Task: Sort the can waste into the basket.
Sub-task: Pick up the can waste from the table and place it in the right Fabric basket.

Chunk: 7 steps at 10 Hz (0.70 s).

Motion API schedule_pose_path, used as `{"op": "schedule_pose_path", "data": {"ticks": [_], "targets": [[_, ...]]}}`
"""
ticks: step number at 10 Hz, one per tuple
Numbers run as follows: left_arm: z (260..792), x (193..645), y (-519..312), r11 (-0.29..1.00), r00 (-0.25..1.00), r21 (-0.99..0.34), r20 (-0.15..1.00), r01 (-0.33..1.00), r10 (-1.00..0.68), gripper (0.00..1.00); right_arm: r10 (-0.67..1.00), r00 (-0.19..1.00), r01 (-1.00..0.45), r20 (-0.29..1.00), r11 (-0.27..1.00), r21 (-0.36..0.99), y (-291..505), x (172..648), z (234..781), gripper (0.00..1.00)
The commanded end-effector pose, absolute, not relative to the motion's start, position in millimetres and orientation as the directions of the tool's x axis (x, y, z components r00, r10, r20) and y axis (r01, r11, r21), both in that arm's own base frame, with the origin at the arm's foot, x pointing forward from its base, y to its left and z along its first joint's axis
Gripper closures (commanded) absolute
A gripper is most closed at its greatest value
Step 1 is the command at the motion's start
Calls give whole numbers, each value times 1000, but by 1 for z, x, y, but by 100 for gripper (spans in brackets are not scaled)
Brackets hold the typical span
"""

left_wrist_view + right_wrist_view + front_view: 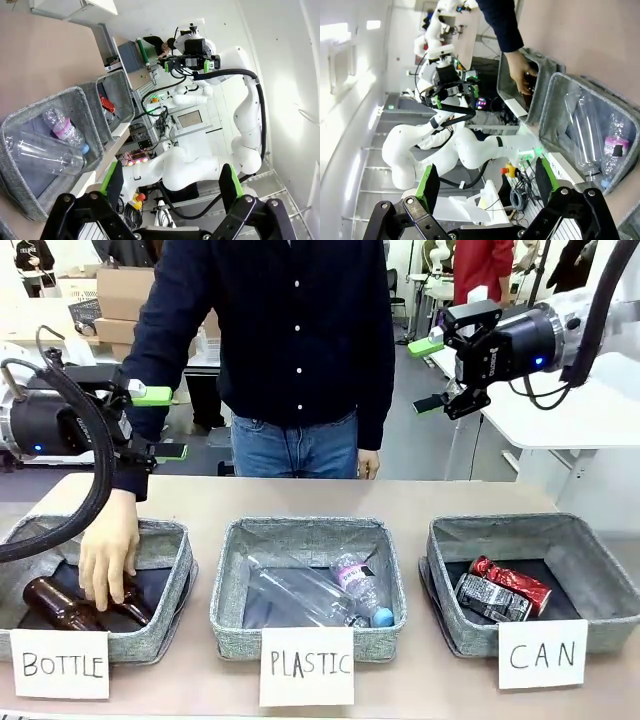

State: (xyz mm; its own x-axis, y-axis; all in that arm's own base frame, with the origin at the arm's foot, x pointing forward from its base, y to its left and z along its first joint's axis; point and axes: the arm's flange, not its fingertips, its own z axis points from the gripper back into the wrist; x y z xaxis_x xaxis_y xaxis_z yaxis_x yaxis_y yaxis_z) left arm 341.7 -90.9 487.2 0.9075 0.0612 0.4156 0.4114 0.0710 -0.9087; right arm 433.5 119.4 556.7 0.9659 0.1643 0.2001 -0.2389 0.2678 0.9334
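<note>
The red can [512, 580] and the black printed can [488, 598] lie side by side inside the grey basket [600, 575] behind the "CAN" sign [542, 653], at the right. In the left wrist view the red can [106, 103] peeks out of that basket [122, 97]. My right gripper [430, 375] hangs open and empty high above the table, behind and left of this basket. My left gripper [160, 423] is open and empty too, raised at the far left. Each wrist view shows its own gripper, left [170, 185] and right [485, 185], with the fingers spread wide.
A person stands at the far side, one hand [108, 560] reaching into the "BOTTLE" basket [170, 540] onto brown glass bottles [60, 605]. The middle "PLASTIC" basket [228, 580] holds clear plastic bottles [310, 595]. Bare tabletop [400, 498] lies behind the baskets.
</note>
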Motion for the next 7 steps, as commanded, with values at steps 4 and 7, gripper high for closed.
{"op": "schedule_pose_path", "data": {"ticks": [4,7], "targets": [[491,341,-87,65,913,-913,405,402,44,0,179,961,-253,210,274,928,118,433,557,0],[491,341,-87,65,913,-913,405,402,44,0,179,961,-253,210,274,928,118,433,557,0]]}}
